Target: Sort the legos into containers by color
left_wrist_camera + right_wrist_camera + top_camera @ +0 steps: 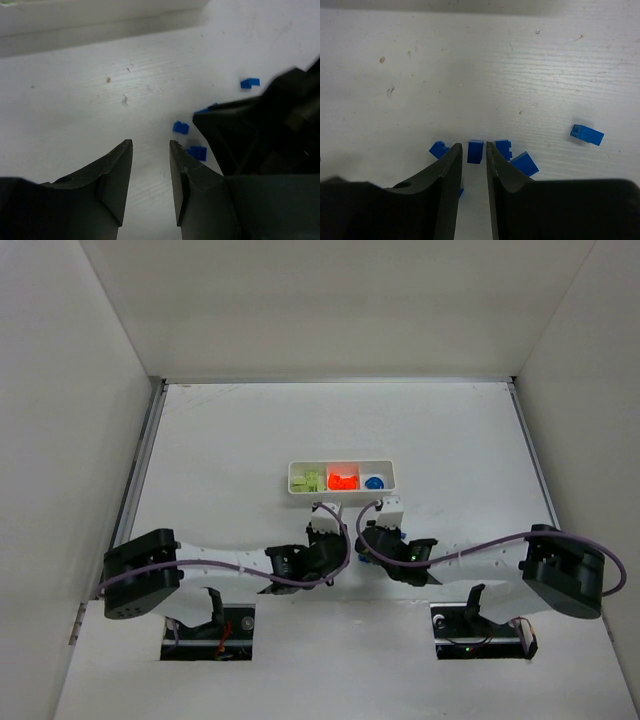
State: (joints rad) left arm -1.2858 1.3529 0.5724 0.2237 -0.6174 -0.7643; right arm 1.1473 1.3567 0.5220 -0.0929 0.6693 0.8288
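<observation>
Blue brick between right tool's narrowly parted tips, unpinched; left tool half-open, empty. Best closed squarely, then carried to tray's right compartment.

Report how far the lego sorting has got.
Done: green bricks lie in the tray's left compartment, orange ones in the middle, blue pieces in the right. In hand: the right hand, open, has a blue brick between its fingertips on the table; the left hand is open and empty. Left: at least four other blue bricks lying loose nearby.
</observation>
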